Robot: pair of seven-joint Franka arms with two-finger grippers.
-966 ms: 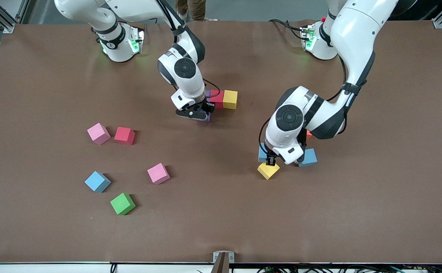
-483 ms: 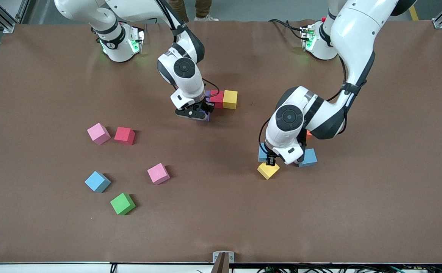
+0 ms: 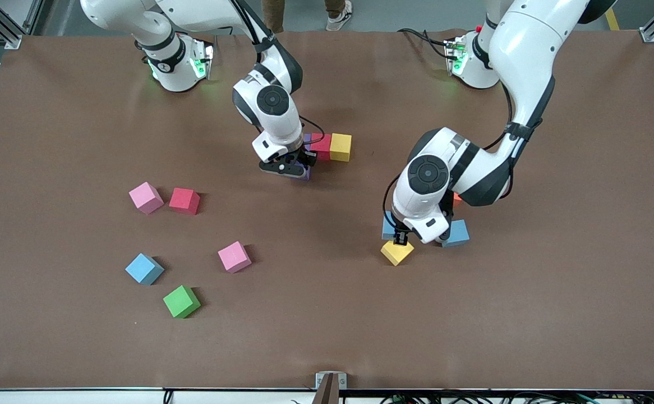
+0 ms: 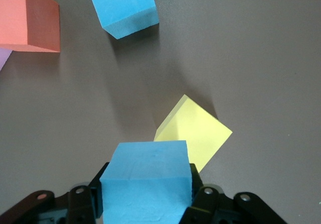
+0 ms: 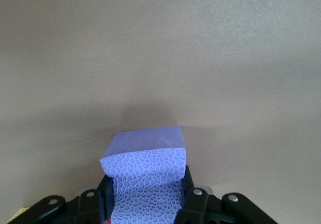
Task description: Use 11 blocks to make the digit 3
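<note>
My right gripper (image 3: 295,167) is shut on a purple block (image 5: 145,171), low at the table. That purple block (image 3: 304,174) sits just nearer the camera than a short row of purple (image 3: 307,137), red (image 3: 321,147) and yellow (image 3: 340,147) blocks. My left gripper (image 3: 400,238) is shut on a light blue block (image 4: 146,179), held well up over the table, above and near a loose yellow block (image 3: 397,252) (image 4: 198,133). Another light blue block (image 3: 456,233) (image 4: 123,5) and an orange one (image 3: 457,197) (image 4: 25,18) lie close by, partly hidden under the left arm.
Toward the right arm's end of the table lie loose blocks: pink (image 3: 146,197), red (image 3: 184,200), pink (image 3: 234,257), light blue (image 3: 144,269) and a green cube (image 3: 181,301). The brown table (image 3: 557,280) is bare toward the left arm's end.
</note>
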